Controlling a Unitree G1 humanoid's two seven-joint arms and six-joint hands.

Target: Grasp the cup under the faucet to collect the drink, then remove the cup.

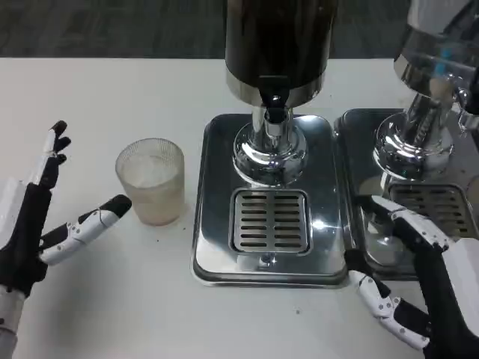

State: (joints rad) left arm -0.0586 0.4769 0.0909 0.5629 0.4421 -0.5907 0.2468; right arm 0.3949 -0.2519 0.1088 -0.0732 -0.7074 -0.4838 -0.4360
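Head view puts the left robot hand [37, 213] low at the picture's left, fingers spread and holding nothing, thumb tip just beside the cup [150, 181] but apart from it. The right robot hand [415, 288] sits at the lower right, fingers also spread and empty, over the front edge of a second tray [352, 149].

The cup stands upright on the tabletop [97, 97], left of the tray [213, 187] and not under the faucet [274, 101]. It looks frosted and ribbed; whether anything is in it I cannot tell.

Likely risks: the thumb could nudge the cup sideways before the fingers close round it, tipping or sliding it. A grasp too high may pinch the rim and tilt it. Carrying it right, its base could catch on the tray's raised lip. Set off-centre on the grate [270, 219], it would miss the stream and spill.

Around stand the dark dispenser [278, 41] on its chrome pedestal [269, 153] and a second dispenser [434, 67] at right. The pedestal stands just behind the grate, leaving little room there.
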